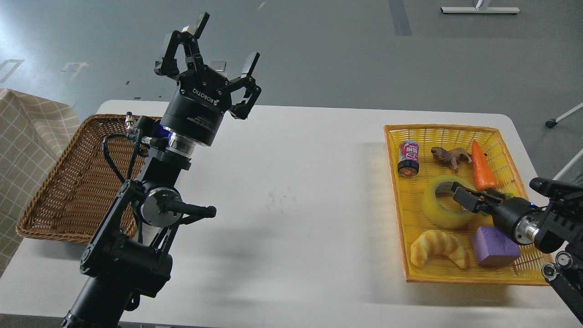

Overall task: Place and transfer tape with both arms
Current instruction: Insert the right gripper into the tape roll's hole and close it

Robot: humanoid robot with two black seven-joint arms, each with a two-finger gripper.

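Tape is the job, though going left to right comes first a brown wicker basket [68,182], then the left gripper [217,43] raised with fingers spread wide, holding nothing. Right, in the yellow tray [401,214], the translucent yellow tape [430,207] lies flat, pale core showing. The right gripper [455,189] reaches its rim; whether its fingers grip, I cannot tell.

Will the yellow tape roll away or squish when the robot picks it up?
Probably not roll: the tape lies flat on its side in the yellow basket. Its cardboard core should keep it stiff. It looks hollow, so likely light. The right gripper reaches over its rim, a fair hold.
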